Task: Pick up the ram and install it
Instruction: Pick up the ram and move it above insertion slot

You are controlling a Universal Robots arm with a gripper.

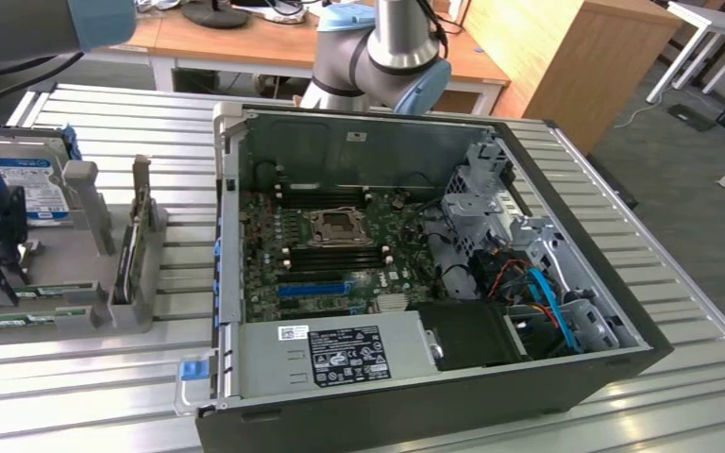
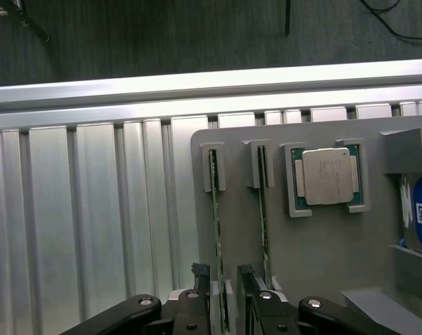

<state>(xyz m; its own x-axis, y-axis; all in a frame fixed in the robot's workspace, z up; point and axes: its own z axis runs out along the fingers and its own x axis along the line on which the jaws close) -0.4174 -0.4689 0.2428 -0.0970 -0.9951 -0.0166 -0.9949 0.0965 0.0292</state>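
While the claw [image 2: 222, 273] hangs spread over the grey holder [image 2: 322, 258], its two black fingers [image 2: 199, 273] straddle one end of the ram [image 2: 215, 223] without clearly touching it. That ram stands on its long edge, seen edge-on as a thin green line. Its long axis lies level with the slatted counter [image 2: 92, 230], running from the claw to a slotted bracket at the holder's far end. A second stick [image 2: 264, 216] stands parallel just beside it, and the processor [image 2: 327, 176] sits past that. In the exterior view the sticks seem to run from that view's left to its right, though the arm hides much of them. The open computer case [image 1: 230, 236] stands well apart on that view's right.
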